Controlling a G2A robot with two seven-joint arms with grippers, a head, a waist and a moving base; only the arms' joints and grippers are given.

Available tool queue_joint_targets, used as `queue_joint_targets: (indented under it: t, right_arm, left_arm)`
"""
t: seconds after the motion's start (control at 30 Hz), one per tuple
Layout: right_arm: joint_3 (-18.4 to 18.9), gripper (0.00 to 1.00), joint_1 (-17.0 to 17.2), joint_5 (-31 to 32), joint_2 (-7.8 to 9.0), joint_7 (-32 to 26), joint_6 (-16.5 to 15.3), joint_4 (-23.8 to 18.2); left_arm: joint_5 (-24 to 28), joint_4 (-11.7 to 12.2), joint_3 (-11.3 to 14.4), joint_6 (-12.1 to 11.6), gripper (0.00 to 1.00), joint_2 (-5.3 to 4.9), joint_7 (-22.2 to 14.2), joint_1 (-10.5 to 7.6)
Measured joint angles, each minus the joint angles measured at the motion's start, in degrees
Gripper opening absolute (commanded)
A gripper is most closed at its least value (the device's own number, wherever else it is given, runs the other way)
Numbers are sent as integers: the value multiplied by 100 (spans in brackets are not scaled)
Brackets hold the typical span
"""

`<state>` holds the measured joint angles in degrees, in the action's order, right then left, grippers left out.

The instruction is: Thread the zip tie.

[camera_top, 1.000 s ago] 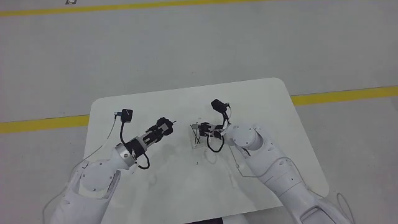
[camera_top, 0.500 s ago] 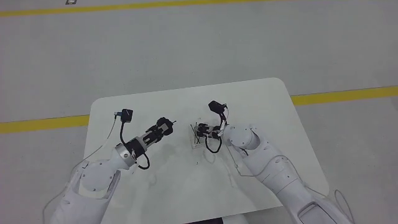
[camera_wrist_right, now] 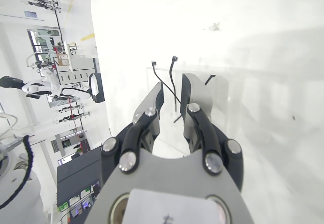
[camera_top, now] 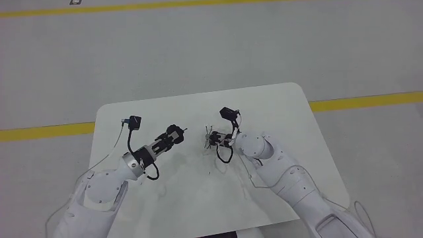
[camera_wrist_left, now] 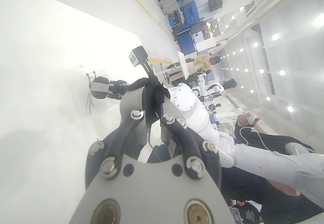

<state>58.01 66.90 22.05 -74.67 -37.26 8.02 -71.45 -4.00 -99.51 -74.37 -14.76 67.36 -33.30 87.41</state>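
Right end effector (camera_wrist_right: 172,80) shifted slightly, spread astride partly hidden zip ties (camera_wrist_right: 171,72)

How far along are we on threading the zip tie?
Done: nothing yet. The black zip ties lie loose and crossed on the table, none visibly looped. In hand: the right gripper is open, low over them, a finger on either side. The left gripper sits apart. Left: grasp one tie, then feed its tail through its head.
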Motion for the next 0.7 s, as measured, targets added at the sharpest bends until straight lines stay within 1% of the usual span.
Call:
queue_joint_targets:
  t: [0.17,0.37,0.5,0.6,0.7]
  right_arm:
    - [61,17,105,106,36,-53,139,-248]
    - [75,17,145,120,44,-48,187,-385]
    - [130,15,156,121,54,-14,264,-407]
    - [168,11,143,90,57,-17,356,-386]
    - [184,11,115,64,55,-3,377,-340]
  left_arm:
    - [0,0,0,0,0,0,0,0]
    - [0,0,0,0,0,0,0,0]
    - [0,0,0,0,0,0,0,0]
    - [0,0,0,0,0,0,0,0]
    - [0,0,0,0,0,0,0,0]
